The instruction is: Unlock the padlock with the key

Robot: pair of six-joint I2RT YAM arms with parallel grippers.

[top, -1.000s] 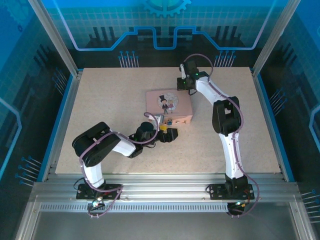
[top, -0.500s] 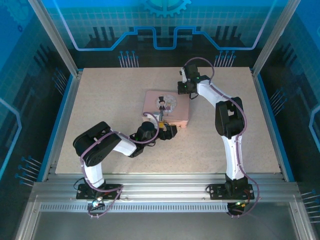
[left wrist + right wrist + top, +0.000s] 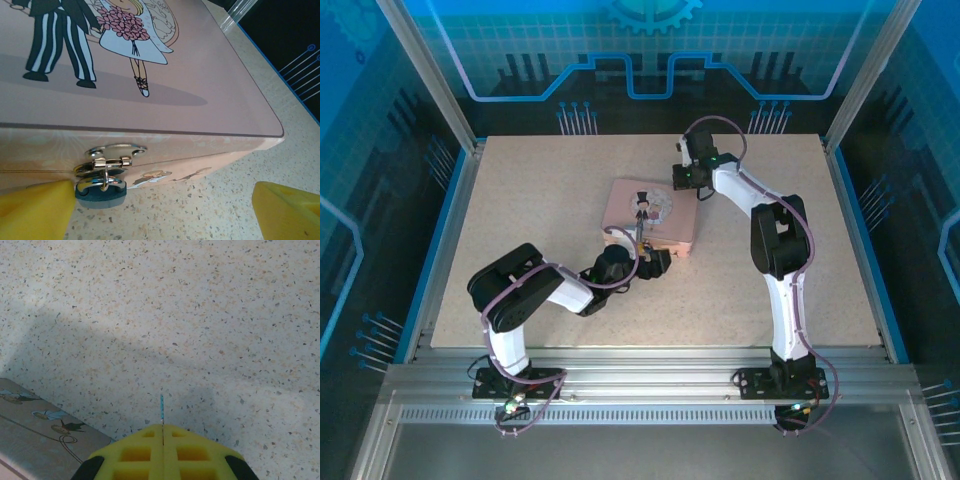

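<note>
Progress: early, by the look of it.

Top view: left claw (image 3: 658, 262) sits against the front face of the pink box (image 3: 650, 208). Right claw (image 3: 683, 180) is at the box's far right corner, well apart from the left claw.

Left wrist: jaws wide open, holding nothing. Padlock (image 3: 100, 192) hangs on the box hasp (image 3: 107, 160), just ahead of one yellow finger (image 3: 35, 210). Shackle looks closed through the hasp, so judged locked. Long axis roughly vertical: shackle up, dark body down at the table. Keyhole side unreadable.

Right wrist: right claw clamped on a thin teal sliver, likely the key (image 3: 162, 412) edge-on. It points straight out from the fingertips over the table (image 3: 200, 315).

Remaining: bring key to padlock, insert, turn.
</note>
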